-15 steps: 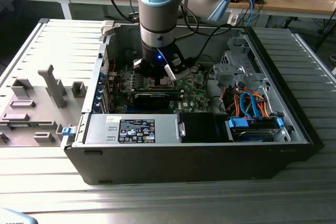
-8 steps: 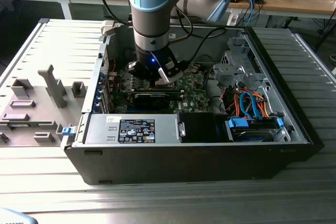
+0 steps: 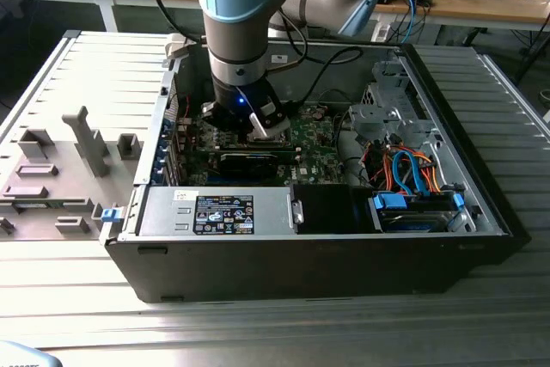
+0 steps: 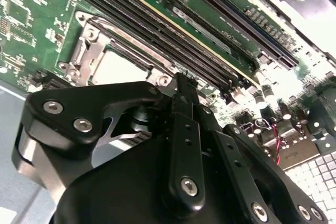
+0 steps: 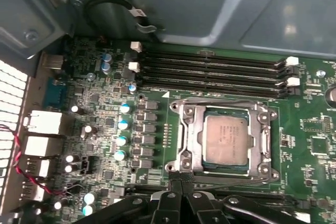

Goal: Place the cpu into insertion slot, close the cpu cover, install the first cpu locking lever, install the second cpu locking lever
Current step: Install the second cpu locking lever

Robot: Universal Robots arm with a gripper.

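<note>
The cpu [image 5: 226, 139], a dull silver square, lies in the insertion slot [image 5: 226, 168] on the green motherboard [image 5: 100, 103]. The cpu cover [image 5: 188, 129] is down, framing the chip. One thin wire lever [image 5: 220, 100] runs along the cover's side by the memory slots, and another [image 5: 236, 180] runs along the side nearest me. My gripper [image 5: 181, 181] is shut, its tips at the cover's near corner beside that second lever's end. In the second wrist view the gripper [image 4: 184, 83] stands just past the cpu [image 4: 118, 69] and the cover [image 4: 83, 51]. In the exterior view the gripper [image 3: 258, 125] is down inside the case.
Long black memory slots [image 5: 210, 69] lie beyond the socket, under the grey case wall [image 5: 220, 3]. Capacitors [image 5: 123, 124] and red wires [image 5: 31, 182] sit to one side. The exterior view shows a drive cage [image 3: 387, 109], orange and blue cables [image 3: 412, 174] and a power supply [image 3: 215, 212].
</note>
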